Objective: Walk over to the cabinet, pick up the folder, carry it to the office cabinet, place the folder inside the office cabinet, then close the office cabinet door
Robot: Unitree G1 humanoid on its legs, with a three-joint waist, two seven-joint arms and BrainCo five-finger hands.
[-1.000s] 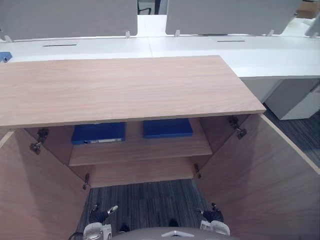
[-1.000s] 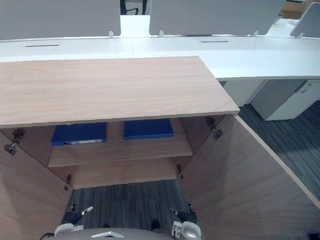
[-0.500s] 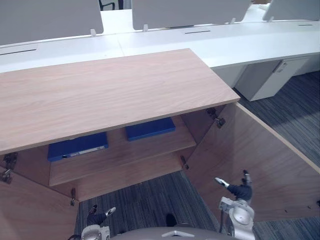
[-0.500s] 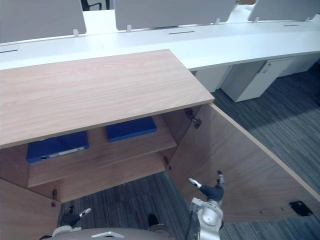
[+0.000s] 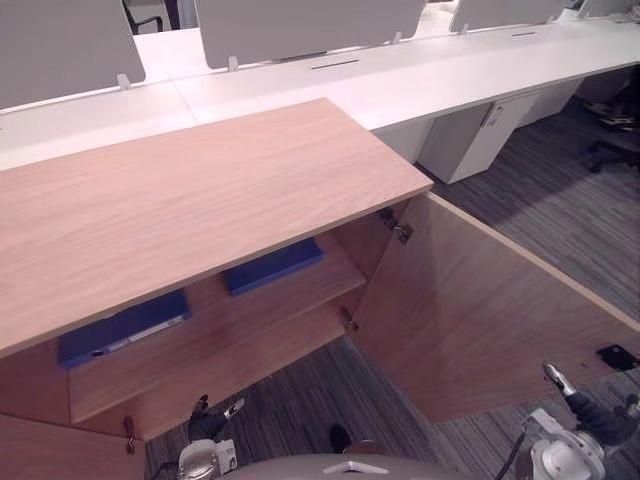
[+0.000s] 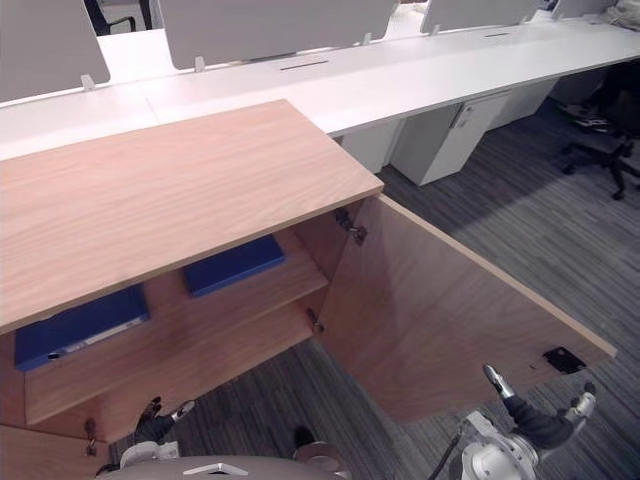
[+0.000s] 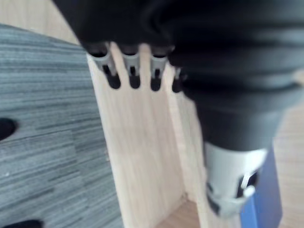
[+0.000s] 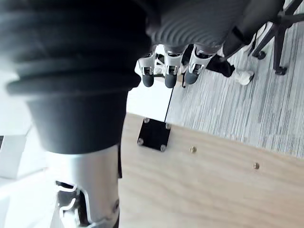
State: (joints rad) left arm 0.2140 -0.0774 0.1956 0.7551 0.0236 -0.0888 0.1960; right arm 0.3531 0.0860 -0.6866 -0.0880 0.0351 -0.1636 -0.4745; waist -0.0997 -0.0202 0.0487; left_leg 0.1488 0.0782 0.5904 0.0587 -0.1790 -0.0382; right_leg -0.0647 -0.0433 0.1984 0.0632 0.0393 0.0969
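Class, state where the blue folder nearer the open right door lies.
In the left eye view, the folder lies flat on the cabinet shelf under the wooden top, between the other folder on its left and the right door.

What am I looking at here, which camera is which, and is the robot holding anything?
A two-armed humanoid robot stands before an open wooden cabinet. The two wide pictures come from its head, looking down; the close ones from its wrists. Two blue folders lie on the shelf inside: a left folder and a right folder. The left hand hangs low; the right hand is near the free edge of the right door. Both hands are open and hold nothing.
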